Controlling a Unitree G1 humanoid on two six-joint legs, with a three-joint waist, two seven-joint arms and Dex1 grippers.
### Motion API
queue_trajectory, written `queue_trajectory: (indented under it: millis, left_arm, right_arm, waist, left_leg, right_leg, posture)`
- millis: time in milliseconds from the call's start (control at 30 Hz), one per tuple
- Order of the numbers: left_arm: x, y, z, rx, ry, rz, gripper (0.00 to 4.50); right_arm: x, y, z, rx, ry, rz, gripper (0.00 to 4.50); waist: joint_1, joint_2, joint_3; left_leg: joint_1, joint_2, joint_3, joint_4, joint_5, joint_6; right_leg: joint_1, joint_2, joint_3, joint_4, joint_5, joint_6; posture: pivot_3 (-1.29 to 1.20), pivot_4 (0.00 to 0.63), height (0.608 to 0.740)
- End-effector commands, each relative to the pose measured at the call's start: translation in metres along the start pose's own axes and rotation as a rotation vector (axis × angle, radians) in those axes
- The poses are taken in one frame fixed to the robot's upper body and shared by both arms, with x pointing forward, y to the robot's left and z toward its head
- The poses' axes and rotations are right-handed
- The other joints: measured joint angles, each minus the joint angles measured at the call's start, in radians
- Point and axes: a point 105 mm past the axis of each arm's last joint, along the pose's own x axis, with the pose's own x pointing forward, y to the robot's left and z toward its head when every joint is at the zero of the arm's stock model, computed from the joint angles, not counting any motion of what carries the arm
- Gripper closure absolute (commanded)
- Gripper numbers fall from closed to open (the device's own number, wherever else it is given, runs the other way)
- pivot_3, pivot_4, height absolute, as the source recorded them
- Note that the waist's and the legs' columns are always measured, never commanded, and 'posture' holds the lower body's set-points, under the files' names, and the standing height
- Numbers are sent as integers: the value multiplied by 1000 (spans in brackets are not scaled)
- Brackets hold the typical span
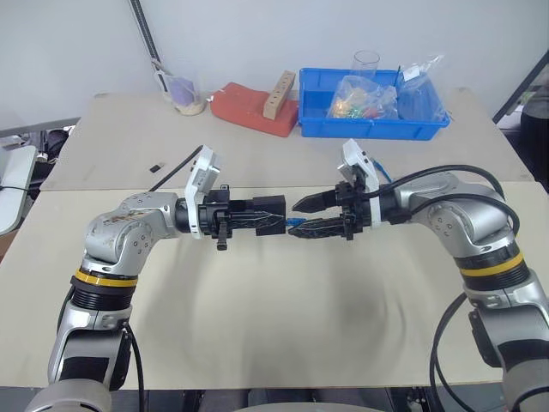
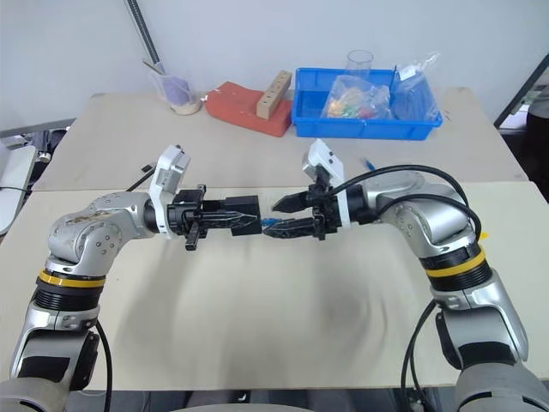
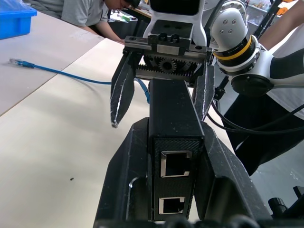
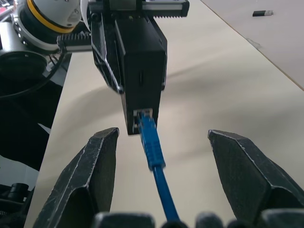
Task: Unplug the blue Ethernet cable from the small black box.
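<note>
- The right gripper (image 4: pixel 161 190) has its ridged black fingers spread apart on either side of the blue Ethernet cable (image 4: pixel 154 152), not touching it.
- The right wrist view shows the plug seated in the end port of the small black box (image 4: pixel 142 61); the left wrist view shows two empty ports on the opposite end.
- The left gripper (image 1: pixel 257 215) is clamped on the matte rectangular box, held level above the table (image 1: pixel 257 318), long axis pointing toward the right gripper.

I see the small black box (image 1: pixel 268 215) held above mid-table between my left gripper (image 1: pixel 266 216), on its left, and my right gripper (image 1: pixel 302 216), on its right. The blue Ethernet cable (image 4: pixel 153 145) is plugged into the box's right end. A bin (image 1: pixel 371 125) sits far right.
</note>
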Motion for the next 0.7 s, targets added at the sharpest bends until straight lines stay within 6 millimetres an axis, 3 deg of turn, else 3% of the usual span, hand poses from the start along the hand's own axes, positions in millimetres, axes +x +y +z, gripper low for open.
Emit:
queue_trajectory:
  millis: [33, 167, 333, 600, 700]
  left_arm:
    - [2, -7, 13, 73, -12, -27, 3906]
    - [1, -8, 13, 72, -8, -30, 3906]
    - [2, -10, 12, 69, 1, -44, 3906]
    - [4, -12, 11, 69, 14, -61, 3906]
    - [-2, -8, 13, 77, 15, -28, 3906]
  right_arm:
    - [-1, 2, 11, -29, -20, 10, 1388]
    - [-1, 4, 10, -18, -20, 31, 2544]
    - [-3, 7, 8, -9, -13, 55, 4321]
    - [-6, 10, 10, -6, -19, 85, 4456]
    - [-27, 3, -11, 1, 51, 15, 4456]
  waist:
    - [-1, 0, 0]
    - [-1, 0, 0]
    - [-1, 0, 0]
    - [-1, 0, 0]
    - [4, 0, 0]
  left_leg:
    - [0, 0, 0, 0, 0, 0]
    - [0, 0, 0, 0, 0, 0]
    - [0, 0, 0, 0, 0, 0]
    - [0, 0, 0, 0, 0, 0]
    - [0, 0, 0, 0, 0, 0]
  right_leg:
    - [0, 0, 0, 0, 0, 0]
    - [0, 0, 0, 0, 0, 0]
    - [0, 0, 0, 0, 0, 0]
    - [0, 0, 0, 0, 0, 0]
    - [0, 0, 0, 0, 0, 0]
  posture:
    - [0, 150, 740]
    - [0, 150, 740]
    - [0, 150, 740]
    - [0, 150, 740]
    - [0, 150, 740]
